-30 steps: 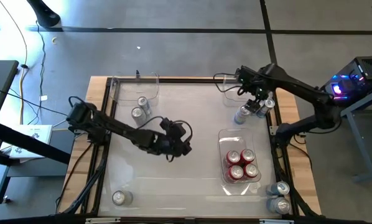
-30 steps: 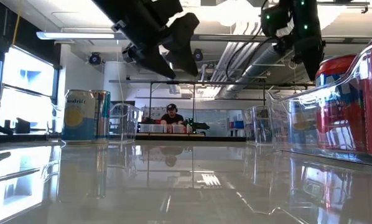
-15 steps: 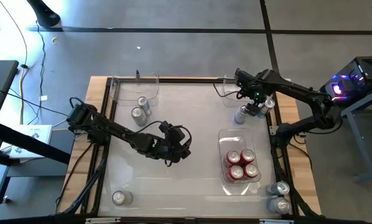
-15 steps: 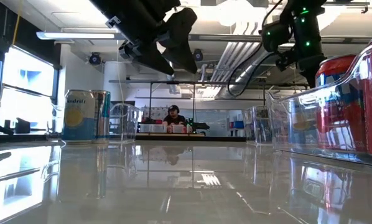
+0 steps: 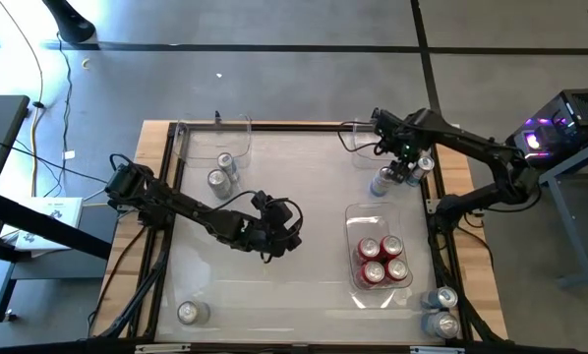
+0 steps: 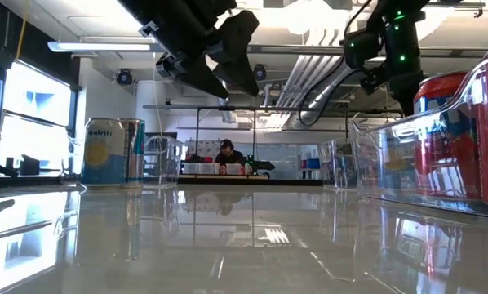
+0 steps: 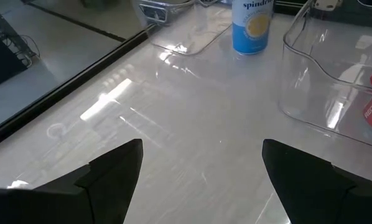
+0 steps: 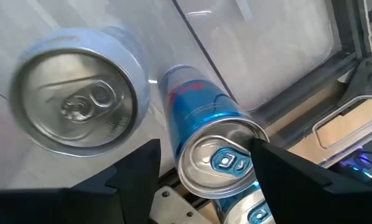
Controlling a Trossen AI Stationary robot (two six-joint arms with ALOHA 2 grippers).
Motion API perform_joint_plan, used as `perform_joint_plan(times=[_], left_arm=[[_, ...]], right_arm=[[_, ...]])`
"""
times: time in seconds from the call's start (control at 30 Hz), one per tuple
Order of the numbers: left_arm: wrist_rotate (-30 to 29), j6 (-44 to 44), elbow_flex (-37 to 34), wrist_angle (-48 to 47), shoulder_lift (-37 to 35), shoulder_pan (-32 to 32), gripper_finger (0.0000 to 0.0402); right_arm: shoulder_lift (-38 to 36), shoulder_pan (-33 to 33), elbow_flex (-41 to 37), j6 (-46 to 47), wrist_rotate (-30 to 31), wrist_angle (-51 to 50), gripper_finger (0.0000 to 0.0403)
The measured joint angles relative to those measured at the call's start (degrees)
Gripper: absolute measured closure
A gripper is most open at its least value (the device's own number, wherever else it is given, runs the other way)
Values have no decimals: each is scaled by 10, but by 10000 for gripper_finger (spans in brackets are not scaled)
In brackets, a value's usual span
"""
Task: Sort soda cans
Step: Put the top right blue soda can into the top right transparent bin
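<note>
I see right gripper [image 8: 201, 171] fingers spread, straddling blue can [image 8: 204, 134] at far-right corner, not clamped. Left gripper [image 7: 201, 168] wide open, empty, mid-table.

table [image 5: 304, 187] | clear bins [image 5: 378, 211] | loose soda cans [image 5: 218, 174]

From overhead, the right gripper [image 5: 404, 167] covers most of the cans at the table's far right edge, leaving only two cans partly visible. In the right wrist view, the blue can [image 8: 211, 130] is partly masked by a dark finger [image 8: 292, 171] and a third can [image 8: 248, 208] is cut off at the frame's edge. At table height, the red cans [image 6: 456, 135] are distorted behind a clear bin [image 6: 391, 155] and cropped at right. The distant seated person [image 6: 225, 152] is too small to make out.
</note>
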Motion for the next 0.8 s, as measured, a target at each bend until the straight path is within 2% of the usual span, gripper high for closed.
perform_joint_plan(times=[0.3, 0.43, 0.57, 0.67, 0.8], left_arm=[[0, 0, 0, 0, 0, 0, 78], [0, -1, 0, 0, 0, 0, 78], [0, 0, 0, 0, 0, 0, 78], [0, 0, 0, 0, 0, 0, 78], [0, -1, 0, 0, 0, 0, 78]], right_arm=[[0, -5, 29, 16, -60, -18, 151], [0, -18, 29, 17, -27, -18, 118], [0, -39, 29, 16, -22, -9, 88], [0, -49, 29, 24, 8, -3, 82], [0, -61, 29, 17, -18, 2, 81]])
